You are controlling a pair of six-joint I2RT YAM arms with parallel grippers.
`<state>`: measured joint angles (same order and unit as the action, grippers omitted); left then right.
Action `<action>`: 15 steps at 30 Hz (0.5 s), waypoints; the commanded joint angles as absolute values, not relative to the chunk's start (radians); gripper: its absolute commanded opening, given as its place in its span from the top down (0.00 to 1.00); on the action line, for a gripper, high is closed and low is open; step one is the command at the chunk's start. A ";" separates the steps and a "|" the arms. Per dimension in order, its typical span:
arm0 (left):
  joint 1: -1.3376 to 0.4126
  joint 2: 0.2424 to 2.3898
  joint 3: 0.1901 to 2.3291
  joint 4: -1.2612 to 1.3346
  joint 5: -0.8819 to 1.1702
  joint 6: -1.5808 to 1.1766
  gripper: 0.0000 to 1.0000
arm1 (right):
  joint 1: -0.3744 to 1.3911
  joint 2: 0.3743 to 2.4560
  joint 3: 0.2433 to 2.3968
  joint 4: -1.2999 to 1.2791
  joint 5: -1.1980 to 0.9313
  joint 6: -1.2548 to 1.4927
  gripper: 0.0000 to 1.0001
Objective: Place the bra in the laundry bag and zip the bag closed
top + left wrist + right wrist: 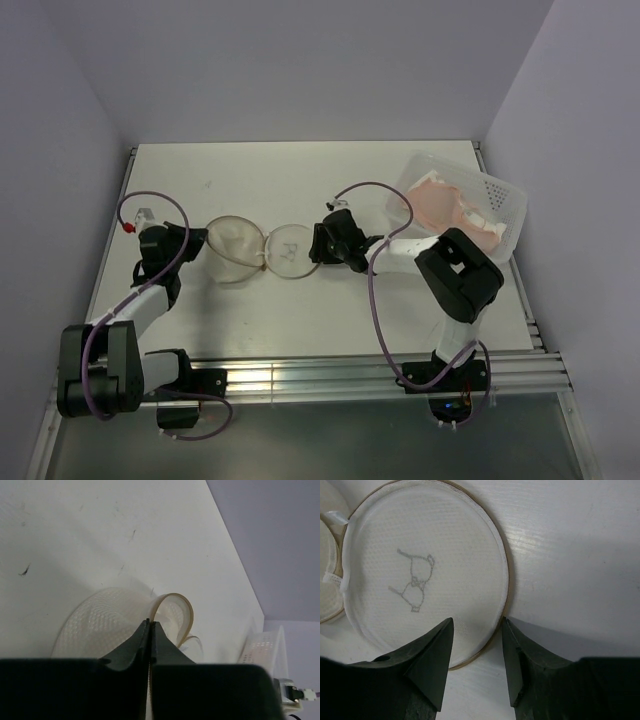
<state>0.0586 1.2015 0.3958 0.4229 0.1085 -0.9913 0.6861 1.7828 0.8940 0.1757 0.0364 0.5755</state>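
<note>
I have two arms in play. My left fingers (132,647) are pinched together on the rim of the one bag (232,252), which lies open on the surface (300,170). My right fingers (432,652) stand apart, astride the edge of its lid (425,555). Beyond, one bra (440,205) lies in the single bin (505,198).

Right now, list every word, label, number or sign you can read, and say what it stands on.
Words or numbers: none readable in any view.
Sign: a small dark bra outline, no lettering, on the round lid of the laundry bag.
</note>
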 commanded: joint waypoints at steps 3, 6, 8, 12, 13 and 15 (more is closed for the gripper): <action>0.019 1.138 0.411 0.419 0.071 -0.936 1.00 | 0.680 1.838 0.965 0.163 0.028 0.569 0.56; -0.075 1.077 0.446 0.298 -0.056 -0.865 1.00 | 0.678 1.858 0.980 0.155 0.012 0.568 0.80; -0.145 1.048 0.489 0.185 -0.133 -0.821 1.00 | 0.680 1.841 0.968 0.161 0.028 0.565 0.93; -0.262 1.023 0.572 0.004 -0.340 -0.767 1.00 | 0.678 1.786 0.933 0.161 0.066 0.555 1.00; -0.284 1.019 0.609 -0.044 -0.423 -0.758 1.00 | 0.680 1.757 0.911 0.166 0.074 0.554 1.00; -0.339 1.020 0.649 -0.142 -0.500 -0.744 1.00 | 0.680 1.726 0.884 0.169 0.084 0.551 1.00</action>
